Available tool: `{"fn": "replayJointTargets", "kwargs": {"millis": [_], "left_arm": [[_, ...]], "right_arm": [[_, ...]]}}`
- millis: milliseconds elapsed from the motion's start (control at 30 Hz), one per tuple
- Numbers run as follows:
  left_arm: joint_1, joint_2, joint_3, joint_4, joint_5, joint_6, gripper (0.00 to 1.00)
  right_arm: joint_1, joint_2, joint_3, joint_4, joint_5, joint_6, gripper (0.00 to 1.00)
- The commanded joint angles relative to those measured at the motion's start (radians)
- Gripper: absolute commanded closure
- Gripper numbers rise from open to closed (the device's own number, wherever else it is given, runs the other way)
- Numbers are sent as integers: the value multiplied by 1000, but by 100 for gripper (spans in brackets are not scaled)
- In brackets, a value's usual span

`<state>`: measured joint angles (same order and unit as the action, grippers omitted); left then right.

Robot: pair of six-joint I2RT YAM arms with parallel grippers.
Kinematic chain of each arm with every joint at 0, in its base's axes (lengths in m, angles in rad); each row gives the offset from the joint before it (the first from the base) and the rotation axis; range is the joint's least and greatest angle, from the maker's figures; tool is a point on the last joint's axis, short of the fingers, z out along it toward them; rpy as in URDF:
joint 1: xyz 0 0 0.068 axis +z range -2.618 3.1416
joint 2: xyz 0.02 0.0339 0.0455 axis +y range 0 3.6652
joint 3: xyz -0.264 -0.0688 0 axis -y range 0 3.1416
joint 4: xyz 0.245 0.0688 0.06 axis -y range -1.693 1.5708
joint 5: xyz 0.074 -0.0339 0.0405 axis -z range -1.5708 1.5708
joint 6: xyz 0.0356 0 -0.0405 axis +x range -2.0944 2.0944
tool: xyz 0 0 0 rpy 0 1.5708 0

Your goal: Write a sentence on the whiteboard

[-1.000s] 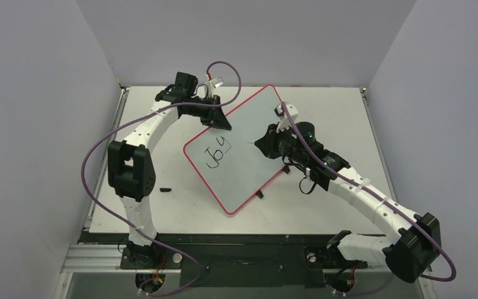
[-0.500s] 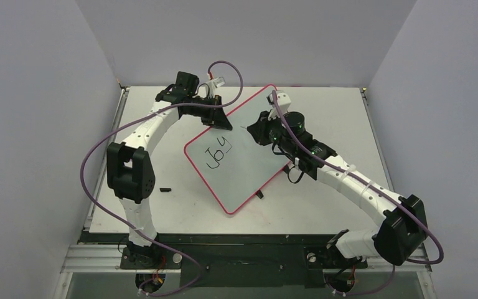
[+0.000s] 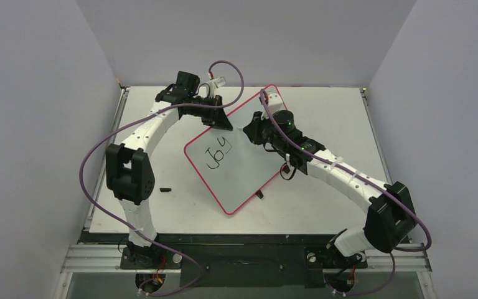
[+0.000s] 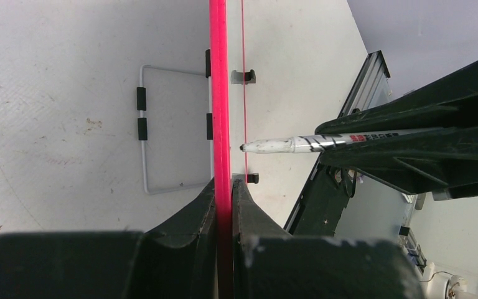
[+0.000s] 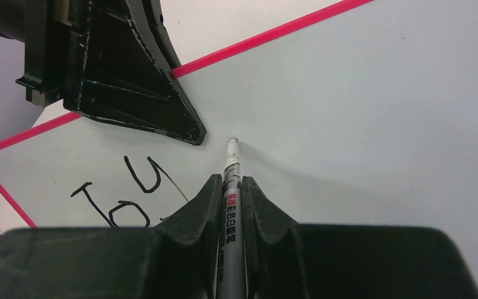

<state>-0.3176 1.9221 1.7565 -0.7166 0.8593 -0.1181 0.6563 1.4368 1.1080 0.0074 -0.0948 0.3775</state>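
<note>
The left gripper (image 3: pixel 220 122) is clamped shut on the red rim of the whiteboard (image 3: pixel 239 177). In its own wrist view its two black fingers (image 4: pixel 208 199) pinch that rim from both sides. The board lies at an angle on the table (image 3: pixel 323 112), turned so one corner points toward the arm bases.

The right gripper (image 3: pixel 249 128) reaches over the board from the right, its fingers closed around a marker (image 5: pixel 230 163). The marker's barrel sits between them and its pale tip sticks out ahead. The tip is at the board's surface, just beside the end of the left gripper's finger. I cannot tell whether it actually touches.

The sentence (image 3: pixel 218 154) so far reads only "Joy" in black. It sits just to the near side of the left gripper, and to the left of the marker tip in the right wrist view (image 5: pixel 121 196).

From the left wrist, a bent wire frame (image 4: pixel 143 128) shows on the side of the rim away from the marker (image 4: pixel 299 144).
</note>
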Motion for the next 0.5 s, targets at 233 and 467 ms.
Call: {"fn": "replayJointTargets", "kwargs": {"millis": [233, 467], "left_arm": [[-24, -53, 12, 14, -66, 126, 100], [-27, -55, 12, 8, -69, 144, 100]], "right_arm": [[10, 42, 52, 59, 24, -3, 100], [7, 59, 86, 36, 75, -14, 100]]}}
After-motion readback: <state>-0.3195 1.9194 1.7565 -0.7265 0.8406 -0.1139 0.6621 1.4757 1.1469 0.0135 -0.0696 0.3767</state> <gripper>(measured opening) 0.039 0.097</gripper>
